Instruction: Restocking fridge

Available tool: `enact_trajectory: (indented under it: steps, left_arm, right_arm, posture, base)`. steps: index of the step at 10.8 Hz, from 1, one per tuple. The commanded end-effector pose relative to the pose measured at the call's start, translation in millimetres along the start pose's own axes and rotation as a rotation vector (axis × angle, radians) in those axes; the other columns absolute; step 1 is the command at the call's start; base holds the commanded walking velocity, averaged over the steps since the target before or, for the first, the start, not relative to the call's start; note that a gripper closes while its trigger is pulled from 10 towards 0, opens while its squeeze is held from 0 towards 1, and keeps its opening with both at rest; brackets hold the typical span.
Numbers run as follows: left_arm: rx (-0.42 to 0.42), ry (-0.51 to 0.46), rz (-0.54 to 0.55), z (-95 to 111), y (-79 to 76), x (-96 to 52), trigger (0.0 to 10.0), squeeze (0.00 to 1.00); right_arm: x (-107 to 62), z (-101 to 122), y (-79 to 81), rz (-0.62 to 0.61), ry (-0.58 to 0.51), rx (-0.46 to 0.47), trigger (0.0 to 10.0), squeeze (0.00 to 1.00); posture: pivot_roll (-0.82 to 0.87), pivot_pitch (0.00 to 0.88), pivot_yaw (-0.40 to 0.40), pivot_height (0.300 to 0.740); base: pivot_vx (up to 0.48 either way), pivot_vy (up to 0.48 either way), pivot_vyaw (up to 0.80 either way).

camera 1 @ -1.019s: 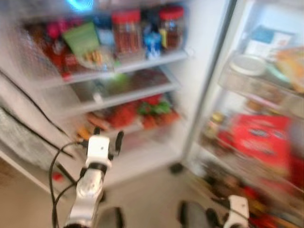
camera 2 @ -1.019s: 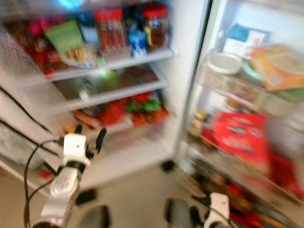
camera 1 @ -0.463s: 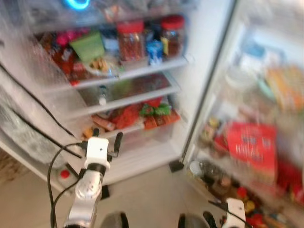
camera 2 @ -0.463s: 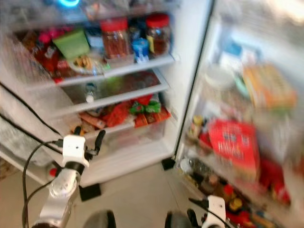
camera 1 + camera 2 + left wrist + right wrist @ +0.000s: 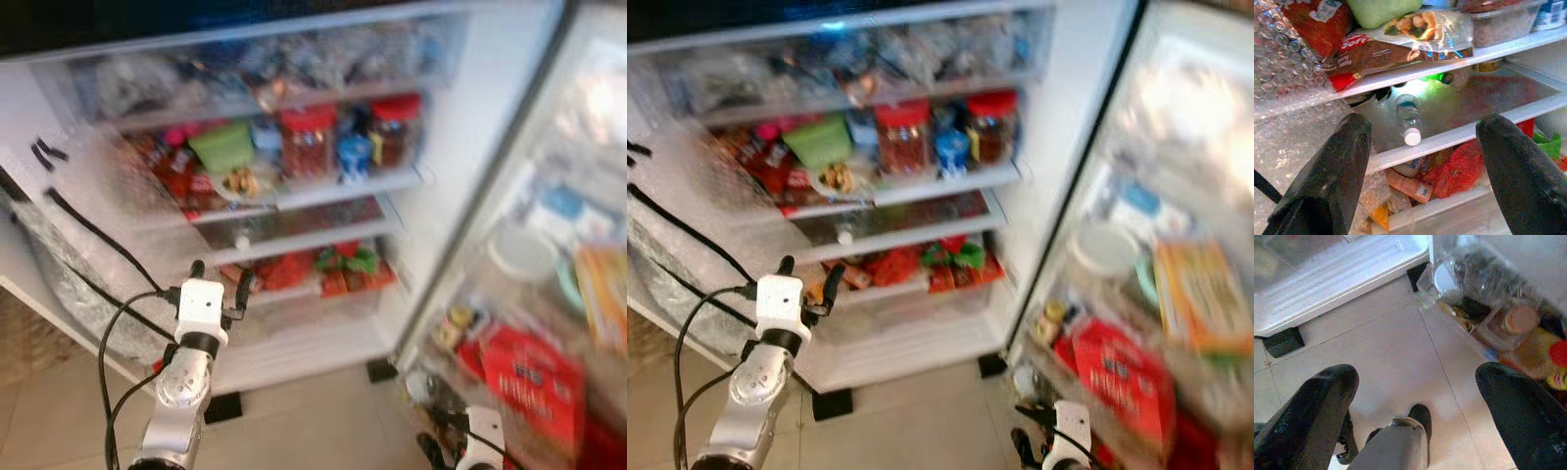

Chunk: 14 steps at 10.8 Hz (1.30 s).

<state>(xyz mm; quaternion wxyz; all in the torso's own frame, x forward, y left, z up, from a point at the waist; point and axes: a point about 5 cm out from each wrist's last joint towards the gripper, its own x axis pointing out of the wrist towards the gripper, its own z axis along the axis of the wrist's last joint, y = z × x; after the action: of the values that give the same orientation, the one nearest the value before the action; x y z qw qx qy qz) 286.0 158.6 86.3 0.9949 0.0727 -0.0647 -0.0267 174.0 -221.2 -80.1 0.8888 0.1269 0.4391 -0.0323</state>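
The fridge stands open in front of me, its middle shelf (image 5: 294, 198) crowded with two red-lidded jars (image 5: 307, 147), a green tub (image 5: 223, 147) and a blue can (image 5: 353, 157). On the shelf below lies a small water bottle (image 5: 1408, 120) on its side. Red and green packets (image 5: 323, 269) fill the drawer under it. My left gripper (image 5: 219, 277) is raised before the lower shelves, open and empty. Low by the door, my right gripper (image 5: 1418, 374) hangs open over the tiled floor (image 5: 1386, 352), holding nothing.
The open door at the right carries a red box (image 5: 529, 377), a white tub (image 5: 524, 253), an orange box (image 5: 1200, 299) and jars (image 5: 1518, 318) in its bottom rack. Bubble wrap (image 5: 69, 284) and black cables (image 5: 108, 245) hang at the fridge's left side. The eye views are blurred.
The whole picture has slid downward, so the camera has moved and the top shelf now shows. Both grippers stay open and have moved higher.
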Motion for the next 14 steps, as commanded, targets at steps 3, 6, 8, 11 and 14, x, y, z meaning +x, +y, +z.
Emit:
enact_trajectory:
  steps: [3,6,8,11,14]
  left_arm:
    - [0.023,0.227,0.034,-50.1,18.2,-28.5,10.0,0.0]
    - [0.009,0.59,0.063,-108.9,30.2,-74.4,10.0,0.0]
    - [0.011,0.87,0.031,-143.5,28.9,-116.4,10.0,0.0]
    - [-0.005,0.95,0.068,-152.1,33.0,-133.0,10.0,0.0]
    - [0.005,0.985,0.069,-156.0,32.0,-141.4,10.0,0.0]
  right_arm:
    - [-0.9,-6.1,-0.1,0.002,0.024,0.012,10.0,0.0]
    - [-0.8,-5.8,0.2,0.005,0.025,0.011,10.0,0.0]
    - [-0.6,-5.1,0.2,0.005,0.025,0.004,10.0,0.0]
    - [-0.5,-4.5,0.0,0.0,0.023,0.006,10.0,0.0]
    - [-0.6,-5.6,0.5,-0.003,0.02,0.014,10.0,0.0]
  posture:
    - [-0.08,0.025,0.009,0.74]
    - [-0.07,0.025,0.008,0.74]
    - [-0.07,0.022,0.008,0.74]
    - [-0.07,0.02,0.01,0.74]
    - [-0.08,0.023,0.021,0.74]
  base:
    - [0.0,0.0,0.0]
    - [0.0,0.0,0.0]
    - [0.0,0.0,0.0]
    - [0.0,0.477,0.0]
    - [0.0,0.476,0.0]
